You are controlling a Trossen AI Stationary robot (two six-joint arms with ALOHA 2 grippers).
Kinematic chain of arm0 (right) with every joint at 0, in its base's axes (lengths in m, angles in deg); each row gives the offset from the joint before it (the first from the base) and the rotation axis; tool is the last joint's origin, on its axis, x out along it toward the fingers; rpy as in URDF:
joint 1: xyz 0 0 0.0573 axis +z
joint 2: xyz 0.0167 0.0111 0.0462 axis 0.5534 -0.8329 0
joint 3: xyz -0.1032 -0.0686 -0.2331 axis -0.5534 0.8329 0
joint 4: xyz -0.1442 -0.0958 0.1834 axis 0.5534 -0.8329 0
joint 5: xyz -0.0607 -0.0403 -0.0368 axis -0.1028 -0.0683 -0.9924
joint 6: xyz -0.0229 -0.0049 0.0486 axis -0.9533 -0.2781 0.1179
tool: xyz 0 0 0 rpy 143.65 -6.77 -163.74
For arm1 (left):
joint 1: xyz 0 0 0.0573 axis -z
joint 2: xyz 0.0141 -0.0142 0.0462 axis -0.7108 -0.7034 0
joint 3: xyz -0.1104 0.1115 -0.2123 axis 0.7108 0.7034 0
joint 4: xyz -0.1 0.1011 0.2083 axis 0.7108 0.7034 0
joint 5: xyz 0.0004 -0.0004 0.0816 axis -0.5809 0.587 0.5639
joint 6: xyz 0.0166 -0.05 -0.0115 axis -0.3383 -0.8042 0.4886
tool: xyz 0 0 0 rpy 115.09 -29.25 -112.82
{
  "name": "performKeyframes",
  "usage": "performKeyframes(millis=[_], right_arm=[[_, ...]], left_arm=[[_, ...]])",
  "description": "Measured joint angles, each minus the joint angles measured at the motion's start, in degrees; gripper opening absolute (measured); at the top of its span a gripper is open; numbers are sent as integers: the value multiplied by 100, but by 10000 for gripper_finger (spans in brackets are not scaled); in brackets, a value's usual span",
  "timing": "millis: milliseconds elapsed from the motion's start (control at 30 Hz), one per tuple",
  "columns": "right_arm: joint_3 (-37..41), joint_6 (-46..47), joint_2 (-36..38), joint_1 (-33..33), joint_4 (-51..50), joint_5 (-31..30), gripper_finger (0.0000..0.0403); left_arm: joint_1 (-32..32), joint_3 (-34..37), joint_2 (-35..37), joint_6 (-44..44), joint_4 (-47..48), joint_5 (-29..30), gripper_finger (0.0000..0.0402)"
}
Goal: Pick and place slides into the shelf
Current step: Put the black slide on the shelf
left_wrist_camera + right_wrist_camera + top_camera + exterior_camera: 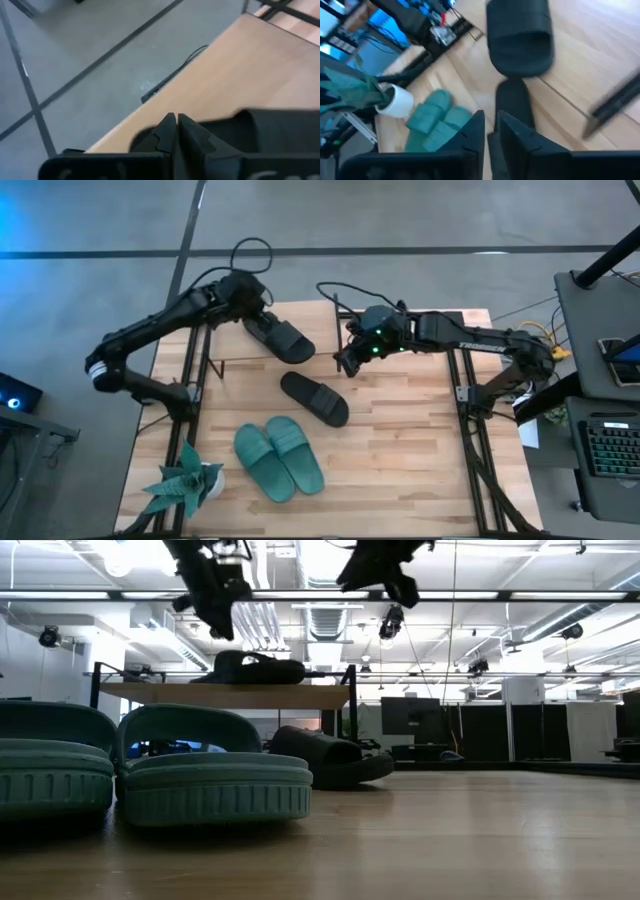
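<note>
Fingers of the left gripper [258, 302] are pressed together, empty, above one black slide [279, 336] lying on the shelf [215, 350]. The right gripper [347, 360], narrow and empty, hangs over the tabletop [420, 450] near the other black slide [314, 398]; the teal pair [279, 458] lies nearer the front.

Two matte black slides [314, 398], teal-green pair [279, 458], light wood shelf [230, 695]

One slide [279, 335] on shelf [300, 315], three slides [290, 435] on table [400, 460]
</note>
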Motion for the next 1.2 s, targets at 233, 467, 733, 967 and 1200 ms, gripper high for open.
performKeyframes(millis=[233, 467, 733, 967, 1200], right_arm=[[-47, 2, -516, -39, 236, 150, 22], [-249, 2, -861, -39, 259, 151, 22], [-291, 68, -873, -39, 440, 270, 22], [-293, 98, -1136, -53, 548, 595, 22], [-334, 59, -1579, -191, 804, 593, 22]], left_arm=[[-807, 51, -477, 168, -136, -1117, 1], [-1045, 91, -701, 504, -73, -1554, 1], [-1233, 188, -1027, 664, -77, -1569, 1], [-1258, 197, -1106, 674, -129, -1587, 1], [-1255, 225, -889, 619, 124, -1794, 1]])
